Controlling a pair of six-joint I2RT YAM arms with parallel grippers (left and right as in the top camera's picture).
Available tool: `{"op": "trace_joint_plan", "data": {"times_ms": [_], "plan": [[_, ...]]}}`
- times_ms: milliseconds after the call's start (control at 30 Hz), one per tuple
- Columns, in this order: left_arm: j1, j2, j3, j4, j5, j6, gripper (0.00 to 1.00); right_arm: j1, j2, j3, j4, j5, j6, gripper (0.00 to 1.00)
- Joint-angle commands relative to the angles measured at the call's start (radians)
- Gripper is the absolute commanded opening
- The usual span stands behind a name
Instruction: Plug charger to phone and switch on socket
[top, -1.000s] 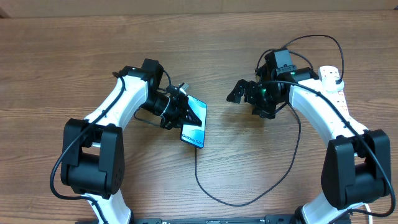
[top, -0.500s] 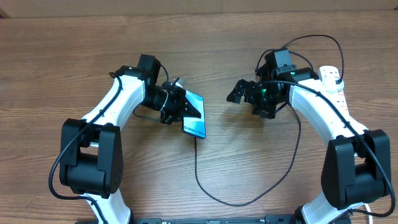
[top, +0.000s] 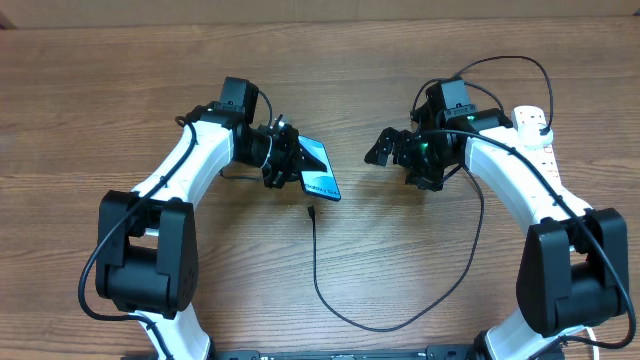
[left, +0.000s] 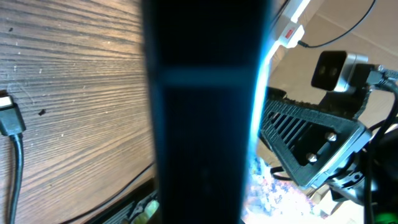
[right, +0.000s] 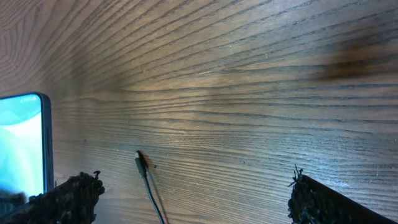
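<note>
My left gripper (top: 292, 166) is shut on the phone (top: 318, 172), a slim handset with a teal screen, and holds it tilted above the table. In the left wrist view the phone (left: 205, 124) fills the middle as a dark bar with a teal edge. The charger's connector tip (top: 311, 212) lies on the wood just near of the phone, apart from it. It also shows in the left wrist view (left: 9, 121) and the right wrist view (right: 140, 163). Its black cable (top: 370, 324) loops towards the white socket strip (top: 537, 135) at the far right. My right gripper (top: 390, 148) is open and empty.
The right wrist view shows the phone's edge (right: 22, 146) at the left and bare wood between my fingers (right: 193, 199). The strip's end (left: 291, 26) shows at the top of the left wrist view. The cable lies slack across the near middle of the table.
My left gripper has carried the phone away from the near edge and tilted it. The connector tip, which was at the phone's near end, now lies apart from it. The right arm has not moved.
</note>
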Motion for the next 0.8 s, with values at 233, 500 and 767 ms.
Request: {"op": "trace_joint_plan", "data": {"times_ms": [233, 500, 767], "plan": [[-0.001, -0.037, 0.003, 0.008, 0.044, -0.049, 0.04, 0.002, 0.003, 0.001, 0.005, 0.004, -0.008, 1.00], [-0.001, -0.037, 0.003, 0.024, 0.045, -0.051, 0.04, 0.002, 0.003, 0.001, 0.005, 0.004, -0.008, 1.00], [-0.001, -0.037, 0.003, 0.023, 0.045, -0.050, 0.04, 0.002, 0.003, 0.001, 0.005, 0.004, -0.008, 1.00]]}}
